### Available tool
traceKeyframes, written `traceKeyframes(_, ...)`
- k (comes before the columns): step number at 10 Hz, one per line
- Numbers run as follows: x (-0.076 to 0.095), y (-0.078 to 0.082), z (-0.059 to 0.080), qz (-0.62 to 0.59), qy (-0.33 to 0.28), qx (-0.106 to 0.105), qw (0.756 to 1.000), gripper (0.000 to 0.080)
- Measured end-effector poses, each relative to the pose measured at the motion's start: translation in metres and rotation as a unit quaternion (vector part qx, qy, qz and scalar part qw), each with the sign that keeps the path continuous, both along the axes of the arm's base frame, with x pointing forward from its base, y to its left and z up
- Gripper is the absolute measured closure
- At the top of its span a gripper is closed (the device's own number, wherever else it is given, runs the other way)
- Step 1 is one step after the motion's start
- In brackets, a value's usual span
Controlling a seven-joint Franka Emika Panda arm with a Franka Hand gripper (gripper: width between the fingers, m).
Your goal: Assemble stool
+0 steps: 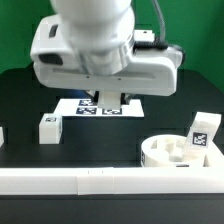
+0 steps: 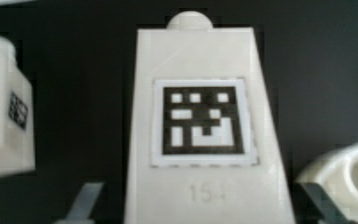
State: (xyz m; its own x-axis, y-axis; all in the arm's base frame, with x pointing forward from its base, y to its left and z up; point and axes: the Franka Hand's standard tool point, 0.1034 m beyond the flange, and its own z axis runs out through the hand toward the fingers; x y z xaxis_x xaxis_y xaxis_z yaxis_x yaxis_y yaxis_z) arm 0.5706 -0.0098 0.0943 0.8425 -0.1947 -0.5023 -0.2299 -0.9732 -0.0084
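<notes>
In the wrist view a white block leg with a black-and-white tag fills the middle, its rounded peg pointing away from the camera. My gripper is shut on it, with one finger at each long side. A second leg lies beside it, also seen on the table at the exterior view's left. The round seat sits at the exterior view's right with a third leg standing on it. The arm partly hides the gripper and the held leg in the exterior view.
The marker board lies flat under the arm, at the middle of the black table. A long white bar runs along the front edge. The seat's rim shows close beside the held leg.
</notes>
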Motion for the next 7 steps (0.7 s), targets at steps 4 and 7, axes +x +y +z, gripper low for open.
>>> traceKeyframes(4, 0.024, 0.01, 0.027, 0.0, -0.173, -0.021, 0.985, 0.0462)
traceKeyframes(7, 0.028, 0.01, 0.021, 0.0, -0.294, -0.048, 0.955, 0.0462)
